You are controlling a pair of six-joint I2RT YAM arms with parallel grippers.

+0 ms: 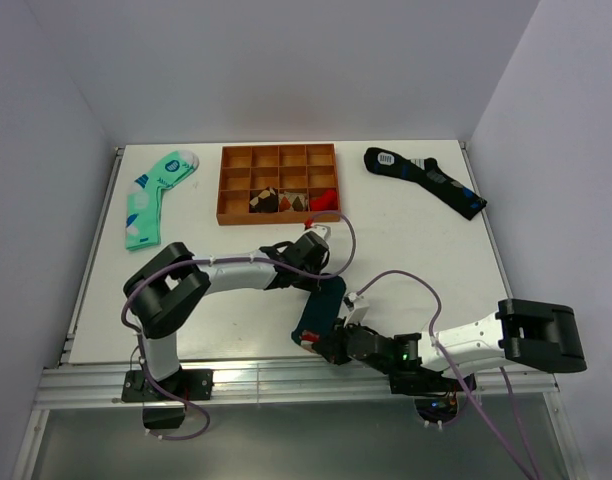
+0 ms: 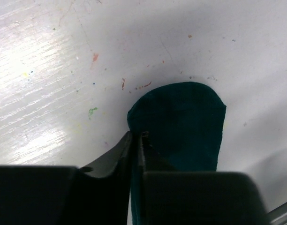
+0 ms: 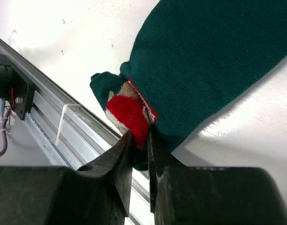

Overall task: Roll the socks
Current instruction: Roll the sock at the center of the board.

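While both hands grip them, the dark teal-green fabric socks [image 1: 323, 302] lie flat on the white table [image 1: 416, 250], just beyond the arm bases and close to the table's near edge. Long axis: near to far, with the far end leaning slightly right.

Near end: the right hand [image 3: 139, 137], fingers closed, pinches the fabric at the small red, white and brown cartoon figure [image 3: 128, 111]. Here the cloth is bunched into a small fold beside the aluminium rail [image 3: 64, 126].

Far end: the left hand [image 2: 135, 138], fingers closed with teal cloth between them, pinches one side edge a little short of the rounded tip.

The right hand is thus at the end from which a roll would most plausibly start. The rest of the socks lies away from it, toward the far side, so the roll should travel along the axis toward the left hand, which can hold the fabric taut.

Well apart, along the far side: a mint-green patterned sock [image 1: 151, 195] at left, an orange-brown compartment tray [image 1: 226, 185] in the middle, and a black sock with blue patches [image 1: 426, 178] at right.
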